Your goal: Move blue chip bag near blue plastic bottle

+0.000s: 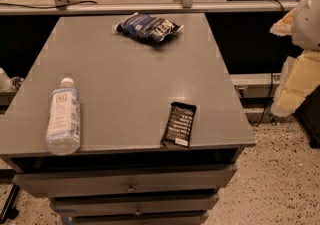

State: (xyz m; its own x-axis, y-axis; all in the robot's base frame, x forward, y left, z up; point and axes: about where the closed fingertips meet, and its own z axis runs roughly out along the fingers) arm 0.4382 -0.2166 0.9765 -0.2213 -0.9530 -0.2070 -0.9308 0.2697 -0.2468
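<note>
The blue chip bag (148,27) is a crumpled dark blue foil bag with white lettering. It lies at the far middle of the grey table (135,84). The blue plastic bottle (63,116) is clear with a pale blue label and a white cap. It lies on its side near the table's front left corner, cap pointing away. Bag and bottle are far apart. My gripper (297,81) shows as white and cream parts at the right edge of the view, off the table's right side, away from both objects and holding nothing that I can see.
A flat black rectangular wrapper (179,124) lies near the table's front right edge. The table has drawers (130,185) below its front. A rail and glass partition (150,6) run behind the table. Speckled floor (280,179) lies to the right.
</note>
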